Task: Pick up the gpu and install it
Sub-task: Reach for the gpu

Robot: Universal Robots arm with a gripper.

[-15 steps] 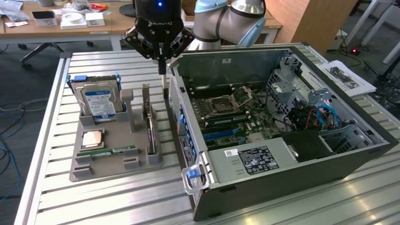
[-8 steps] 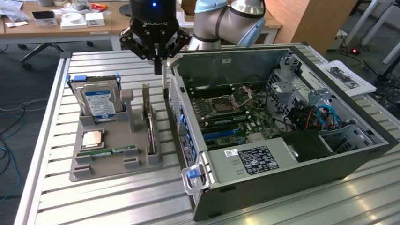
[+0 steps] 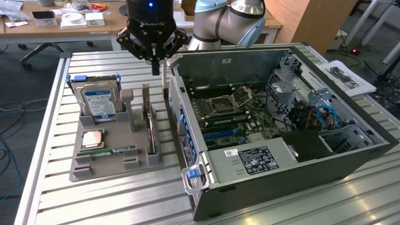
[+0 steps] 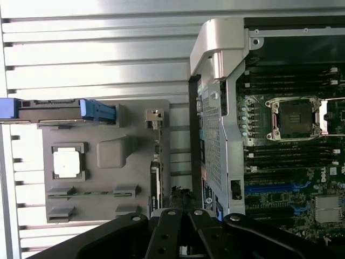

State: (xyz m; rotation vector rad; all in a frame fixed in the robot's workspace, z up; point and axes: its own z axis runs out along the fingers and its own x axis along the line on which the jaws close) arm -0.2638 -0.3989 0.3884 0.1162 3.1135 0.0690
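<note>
We are seeing bright, even overhead light in the exterior view, with the gripper (image 3: 155,67) reading nearly black. In the wrist view, glare is bleaching the slatted table (image 4: 97,59) white, and the interior of the computer case (image 4: 218,43) is lying in shade.

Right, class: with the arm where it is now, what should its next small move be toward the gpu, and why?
Probably open the fingers first. They are shut, holding nothing, over the far end of the grey tray, while the gpu stands on edge in its slot beside the computer case, untouched.
</note>
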